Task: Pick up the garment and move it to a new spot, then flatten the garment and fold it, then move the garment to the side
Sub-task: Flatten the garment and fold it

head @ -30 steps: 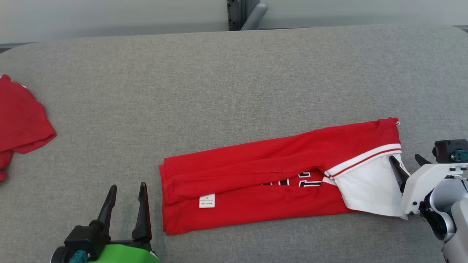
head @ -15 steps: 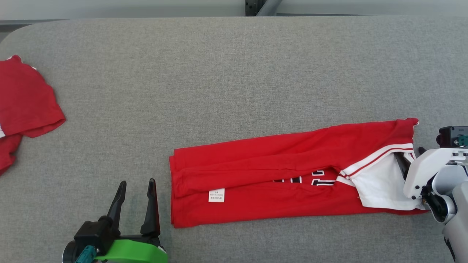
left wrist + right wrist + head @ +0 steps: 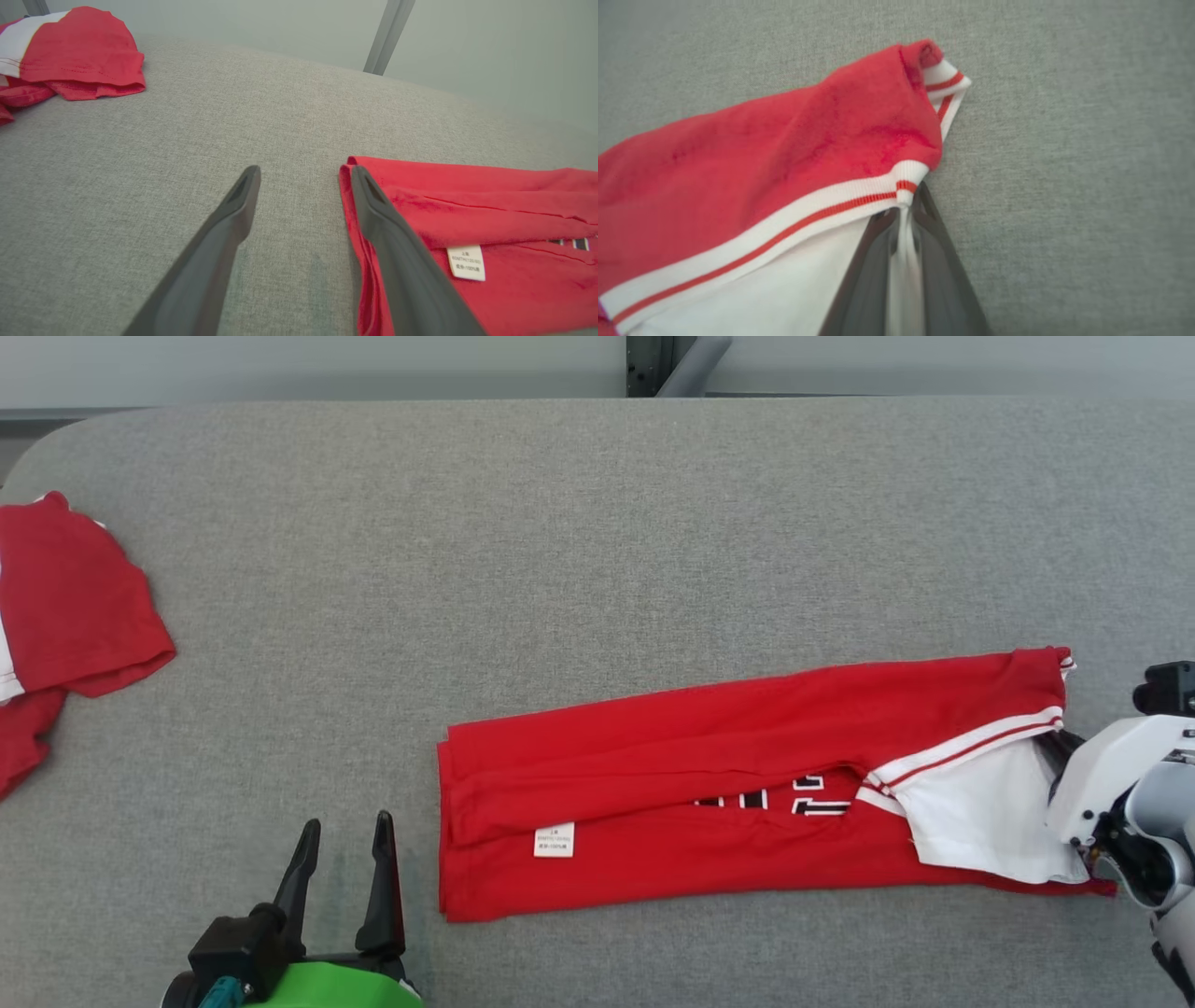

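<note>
Here, two garments (image 3: 709, 775) (image 3: 75, 607), left hand (image 3: 347, 819), right hand (image 3: 1061, 744)

The garment (image 3: 709, 784) lies lengthwise on the worktop (image 3: 597, 523), toward the near right. A second garment (image 3: 75, 607) sits at the far left edge, well apart; the left gripper (image 3: 346, 821) stands between them.

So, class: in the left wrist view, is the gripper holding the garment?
No, the left gripper stands open with only grey table between its fingers, not the garment.
</note>
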Controlling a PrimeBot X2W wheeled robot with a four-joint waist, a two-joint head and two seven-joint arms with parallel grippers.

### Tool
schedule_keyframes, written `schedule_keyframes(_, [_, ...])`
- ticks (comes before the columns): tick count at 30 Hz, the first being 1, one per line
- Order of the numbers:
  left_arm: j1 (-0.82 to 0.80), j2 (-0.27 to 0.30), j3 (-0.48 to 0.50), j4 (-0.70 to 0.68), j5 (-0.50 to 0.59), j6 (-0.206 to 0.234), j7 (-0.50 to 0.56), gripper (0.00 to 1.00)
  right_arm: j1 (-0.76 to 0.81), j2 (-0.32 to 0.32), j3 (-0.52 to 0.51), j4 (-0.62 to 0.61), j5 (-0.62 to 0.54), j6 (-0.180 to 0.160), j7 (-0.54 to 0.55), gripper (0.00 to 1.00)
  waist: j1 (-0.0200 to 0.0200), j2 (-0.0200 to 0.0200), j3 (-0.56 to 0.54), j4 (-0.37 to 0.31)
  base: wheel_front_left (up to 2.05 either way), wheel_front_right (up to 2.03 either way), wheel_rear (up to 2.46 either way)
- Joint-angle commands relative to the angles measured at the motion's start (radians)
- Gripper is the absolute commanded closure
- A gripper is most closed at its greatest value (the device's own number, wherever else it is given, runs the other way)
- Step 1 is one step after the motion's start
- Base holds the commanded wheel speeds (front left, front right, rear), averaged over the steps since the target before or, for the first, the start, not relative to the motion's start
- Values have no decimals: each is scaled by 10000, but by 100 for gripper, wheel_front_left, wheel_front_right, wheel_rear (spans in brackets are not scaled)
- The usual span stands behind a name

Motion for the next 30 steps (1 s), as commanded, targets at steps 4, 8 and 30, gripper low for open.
schedule_keyframes(4, [315, -47, 173, 132, -4, -76, -26, 0, 230, -806, -275, -54, 475, -21, 112, 100, 0, 0, -375, -304, 0, 0, 0])
schedule_keyframes(8, [358, -75, 181, 186, -12, -103, -26, 0, 322, -1619, -919, 72, 699, -20, 157, 100, 0, 0, -496, -426, 0, 0, 0])
schedule_keyframes(30, [355, -96, 3, 14, -387, 182, -26, 0, 2236, 1370, -640, -5847, -1059, -10, 823, 100, 0, 0, -380, -1168, 0, 0, 0])
